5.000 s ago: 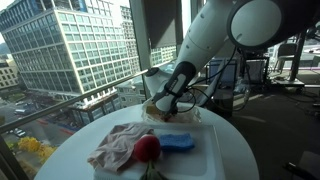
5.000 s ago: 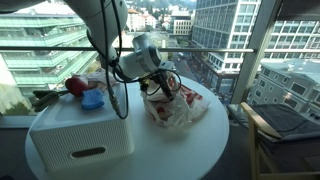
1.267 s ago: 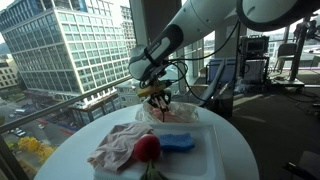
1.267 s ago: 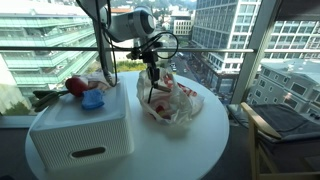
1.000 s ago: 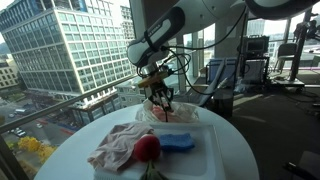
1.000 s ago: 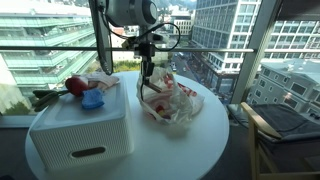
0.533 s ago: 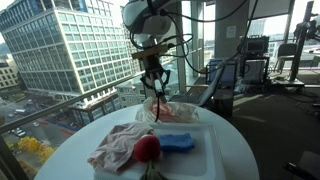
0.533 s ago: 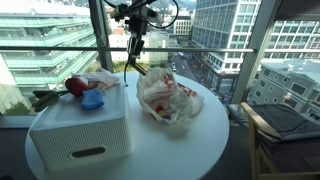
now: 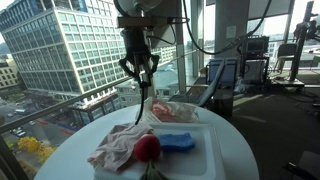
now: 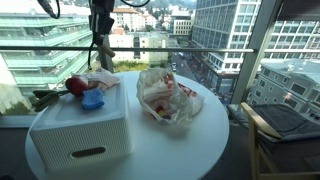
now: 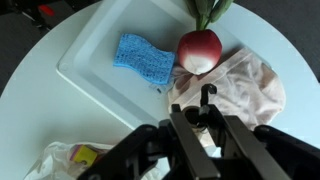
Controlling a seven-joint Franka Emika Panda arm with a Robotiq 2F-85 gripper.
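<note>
Now that your gripper [image 9: 140, 77], clamped on a thin black strip [image 9: 145, 106], has risen from the plastic bag [image 10: 165, 95], the strip dangles over the cloth [image 11: 245, 90] at the sponge's [image 11: 145, 60] four o'clock.

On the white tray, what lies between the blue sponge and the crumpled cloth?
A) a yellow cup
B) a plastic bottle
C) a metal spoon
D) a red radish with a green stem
D: in the wrist view the red radish lies between the blue sponge and the cloth on the white tray.
</note>
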